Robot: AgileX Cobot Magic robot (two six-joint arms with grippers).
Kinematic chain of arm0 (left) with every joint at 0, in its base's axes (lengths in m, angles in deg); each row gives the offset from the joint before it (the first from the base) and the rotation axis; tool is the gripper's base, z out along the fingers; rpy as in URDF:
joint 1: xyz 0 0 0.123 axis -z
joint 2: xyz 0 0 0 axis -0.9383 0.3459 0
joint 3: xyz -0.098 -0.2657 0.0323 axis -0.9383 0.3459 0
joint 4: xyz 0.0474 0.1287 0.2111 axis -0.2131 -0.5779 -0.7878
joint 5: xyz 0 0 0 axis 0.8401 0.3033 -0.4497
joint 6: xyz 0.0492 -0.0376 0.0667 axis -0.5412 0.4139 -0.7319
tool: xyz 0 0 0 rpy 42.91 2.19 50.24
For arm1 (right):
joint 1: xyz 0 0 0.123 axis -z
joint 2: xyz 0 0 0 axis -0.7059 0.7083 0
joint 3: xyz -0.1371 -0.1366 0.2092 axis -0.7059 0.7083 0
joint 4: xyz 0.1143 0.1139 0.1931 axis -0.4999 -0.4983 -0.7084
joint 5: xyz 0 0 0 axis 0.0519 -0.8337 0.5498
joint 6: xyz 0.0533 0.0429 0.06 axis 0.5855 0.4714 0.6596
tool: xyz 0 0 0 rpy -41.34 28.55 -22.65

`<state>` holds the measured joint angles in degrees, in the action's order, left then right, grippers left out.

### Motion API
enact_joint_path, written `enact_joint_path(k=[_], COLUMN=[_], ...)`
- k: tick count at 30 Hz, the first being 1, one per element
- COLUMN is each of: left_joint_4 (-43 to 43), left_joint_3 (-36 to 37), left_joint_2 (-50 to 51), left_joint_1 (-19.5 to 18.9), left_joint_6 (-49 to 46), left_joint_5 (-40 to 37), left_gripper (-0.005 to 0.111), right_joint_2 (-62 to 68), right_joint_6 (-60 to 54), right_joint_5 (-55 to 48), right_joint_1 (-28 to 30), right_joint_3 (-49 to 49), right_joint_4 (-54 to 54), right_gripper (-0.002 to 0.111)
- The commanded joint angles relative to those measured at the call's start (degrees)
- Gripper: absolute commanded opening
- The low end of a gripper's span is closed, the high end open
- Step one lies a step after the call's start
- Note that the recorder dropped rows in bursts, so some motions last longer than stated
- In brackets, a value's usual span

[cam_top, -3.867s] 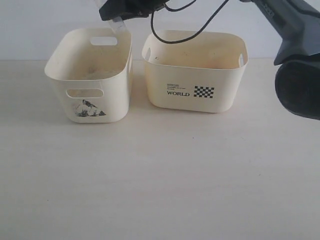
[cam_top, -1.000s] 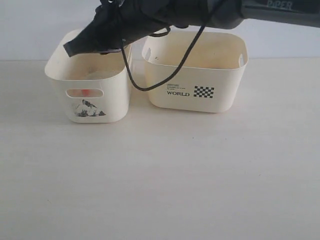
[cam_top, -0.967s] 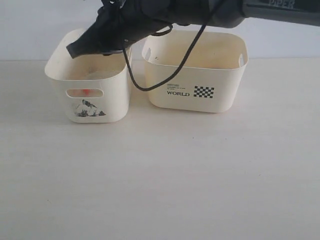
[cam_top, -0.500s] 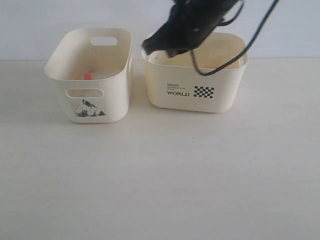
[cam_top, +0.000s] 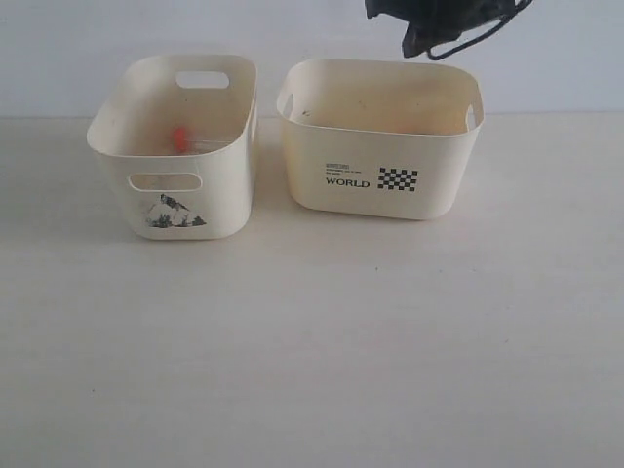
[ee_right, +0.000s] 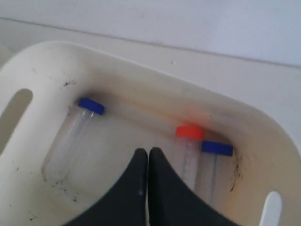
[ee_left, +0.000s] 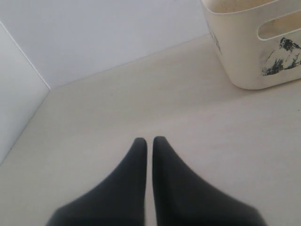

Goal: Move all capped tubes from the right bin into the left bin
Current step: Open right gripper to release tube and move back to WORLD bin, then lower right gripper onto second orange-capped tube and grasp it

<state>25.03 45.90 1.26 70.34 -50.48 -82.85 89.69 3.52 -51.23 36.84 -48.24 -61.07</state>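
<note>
**A:** In the right bin (cam_top: 439,161): three capped tubes (ee_right: 70,136) to go. One orange-capped tube (cam_top: 179,136) already in the left bin (cam_top: 226,185).

**B:** Pincers?

**A:** Both closed: right pincer (ee_right: 148,151) empty, hovering above them; left pincer (ee_left: 149,140) idle over bench (ee_left: 94,113). Next: open, drop, grab one.

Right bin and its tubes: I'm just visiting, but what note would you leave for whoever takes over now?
Left gripper: shut, empty, over the table near the left bin.
Right gripper: shut, empty, over the right bin.
Done: one orange-capped tube lies in the left bin.
Left: three in the right bin: blue-capped tube, second blue-capped tube, second orange-capped tube.
</note>
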Motion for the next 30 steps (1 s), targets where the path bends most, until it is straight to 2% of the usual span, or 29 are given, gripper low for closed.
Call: enact_joint_path(k=[1, 6, 7, 9, 16, 30], left_joint_4=[-0.1, -0.1, -0.1, -0.1, -0.1, -0.1], left_joint_3=[-0.2, -0.2, -0.2, -0.2, -0.2, -0.2], left_joint_2=[0.0, 0.0, 0.0, 0.0, 0.0, 0.0], left_joint_1=[0.0, 0.0, 0.0, 0.0, 0.0, 0.0], left_joint_6=[0.5, 0.5, 0.5, 0.5, 0.5, 0.5], left_joint_5=[0.2, 0.2, 0.2, 0.2, 0.2, 0.2], left_gripper=[0.004, 0.004, 0.004, 0.004, 0.004, 0.004], right_joint_2=[9.9, 15.5, 16.2, 17.1, 18.1, 18.3], right_joint_6=[2.5, 3.6, 5.4, 5.7, 6.1, 8.5], right_joint_5=[-12.9, -12.9, -12.9, -12.9, -12.9, -12.9], right_joint_1=[-1.2, -4.5, -5.8, -6.8, -7.3, -7.3], right_joint_3=[-15.3, -25.0, -25.5, -25.5, -25.5, -15.2], right_joint_4=[0.5, 5.3, 11.3, 14.7, 14.9, 18.4], right_gripper=[0.000, 0.000, 0.000, 0.000, 0.000, 0.000])
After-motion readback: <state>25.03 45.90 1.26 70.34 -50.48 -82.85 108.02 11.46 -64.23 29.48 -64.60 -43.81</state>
